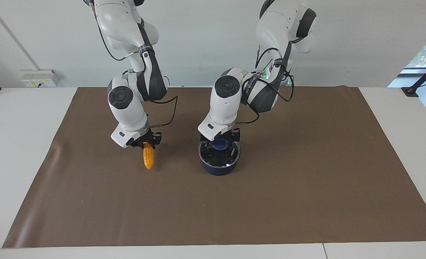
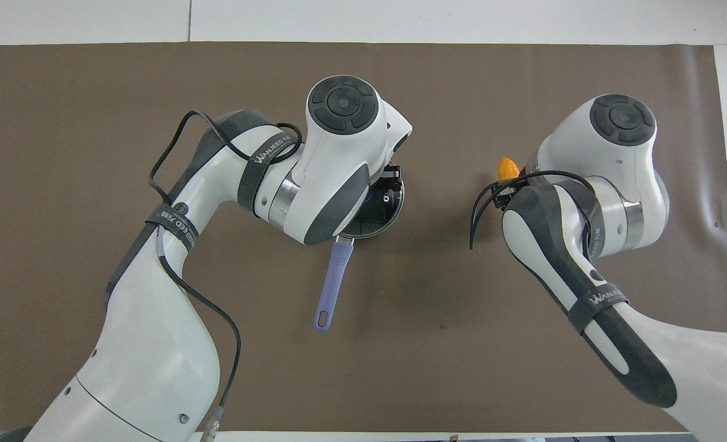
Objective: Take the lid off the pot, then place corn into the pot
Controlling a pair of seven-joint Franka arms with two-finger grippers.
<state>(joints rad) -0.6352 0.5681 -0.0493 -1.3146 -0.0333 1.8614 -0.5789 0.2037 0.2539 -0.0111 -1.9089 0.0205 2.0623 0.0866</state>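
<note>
Yellow-orange corn [image 1: 149,157] (bumpy), navy pot [image 1: 219,168], blue-purple handle [image 2: 330,291].

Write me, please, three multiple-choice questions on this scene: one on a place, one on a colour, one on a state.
1. Where is the lid?
A. on the pot
B. flat on the brown mat
C. under the corn

2. What colour is the corn?
A. green
B. yellow-orange
C. white

3. What is the right gripper doing?
A. hanging open with nothing in it
B. pressing on the pot's handle
C. holding the corn above the mat

Answers:
1 A: the glass disc sits on the rim of the pot, with the left gripper at its blue knob.
2 B: the cob is yellow-orange in both views.
3 C: in the facing view the corn hangs tip down from the right gripper, over the brown mat, beside the pot toward the right arm's end.
</note>
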